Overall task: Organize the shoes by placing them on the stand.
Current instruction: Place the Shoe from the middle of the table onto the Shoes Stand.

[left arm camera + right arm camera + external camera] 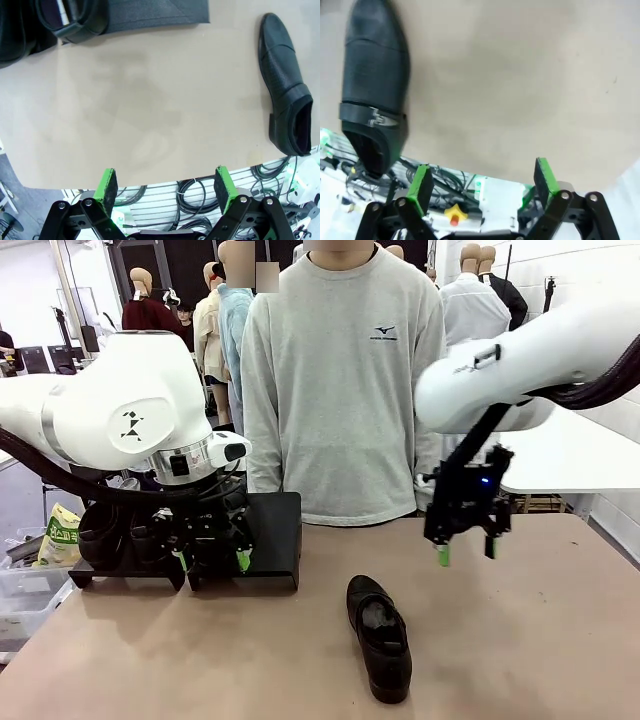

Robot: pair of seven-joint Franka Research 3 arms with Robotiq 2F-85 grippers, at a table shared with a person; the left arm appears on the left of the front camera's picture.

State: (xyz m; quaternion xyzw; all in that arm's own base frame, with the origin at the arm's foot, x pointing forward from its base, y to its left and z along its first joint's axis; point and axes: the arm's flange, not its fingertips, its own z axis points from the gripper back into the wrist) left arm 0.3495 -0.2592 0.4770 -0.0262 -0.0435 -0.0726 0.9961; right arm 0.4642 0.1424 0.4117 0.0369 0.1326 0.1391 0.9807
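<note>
Shoe (379, 637) alone mid-table; stand (270, 540) behind left gripper (211, 561); right gripper (466, 552) aloft; both jaws wide, empty.

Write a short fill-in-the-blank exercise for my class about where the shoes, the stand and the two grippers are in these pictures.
1. The shoe lying alone on the table is ____ in colour.
2. Both the left gripper and the right gripper have their jaws ____.
3. The pads on the fingers are ____.
4. The black stand is nearest the ____ gripper.

Missing words: black; open; green; left
</note>
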